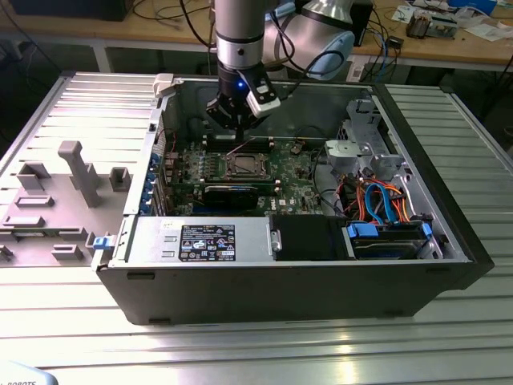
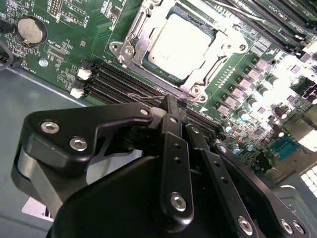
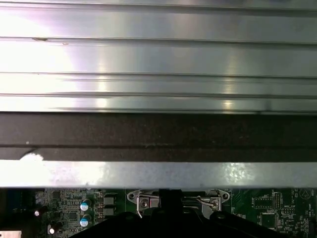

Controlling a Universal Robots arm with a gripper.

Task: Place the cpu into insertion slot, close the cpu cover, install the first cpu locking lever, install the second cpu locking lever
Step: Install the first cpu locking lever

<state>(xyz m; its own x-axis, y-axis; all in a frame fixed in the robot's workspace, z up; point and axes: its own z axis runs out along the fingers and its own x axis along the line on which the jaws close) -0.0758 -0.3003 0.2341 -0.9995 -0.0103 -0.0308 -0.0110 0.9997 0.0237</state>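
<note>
My gripper (image 2: 172, 103) has its jaws drawn together, tips at a thin wire locking lever (image 2: 143, 96) by the near edge of the insertion slot (image 2: 197, 90). Beyond, the cpu (image 2: 181, 44) sits seated there, the cpu cover (image 2: 134, 37) shut over it; I judge only the levers are left
</note>
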